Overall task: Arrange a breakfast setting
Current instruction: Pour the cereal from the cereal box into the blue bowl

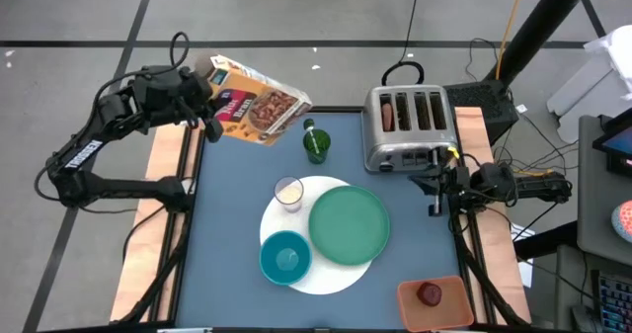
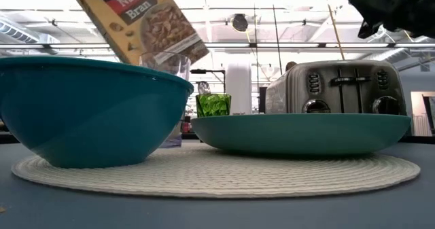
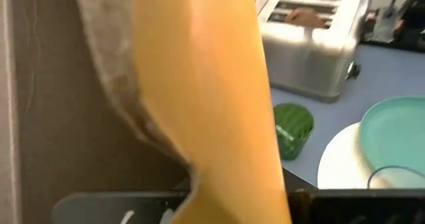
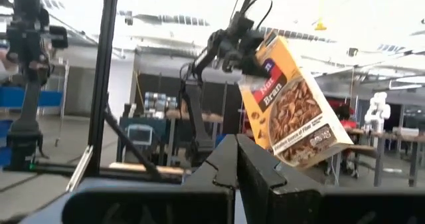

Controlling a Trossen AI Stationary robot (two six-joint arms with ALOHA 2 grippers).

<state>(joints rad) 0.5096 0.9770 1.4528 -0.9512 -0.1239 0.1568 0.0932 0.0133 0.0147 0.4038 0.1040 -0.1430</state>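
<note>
- Left gripper [image 1: 204, 104] holds cereal box [image 1: 259, 101] tilted, up near far left corner.
- Right gripper [image 1: 435, 187] fingers closed, empty, by right edge, near toaster [image 1: 408, 125].

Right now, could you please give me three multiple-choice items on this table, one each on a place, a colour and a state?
1. Where does the red fruit lie?
A. in the orange-brown tray
B. on the green plate
C. in the teal bowl

2. What colour is the cup beside the toaster?
A. white
B. green
C. red

3. How is the cereal box?
A. flat on the table
B. standing upright
C. held tilted in the air by the left gripper

Answers: 1 A, it sits in the tray at the table's corner; 2 B, green glass; 3 C, raised and tipped.
</note>
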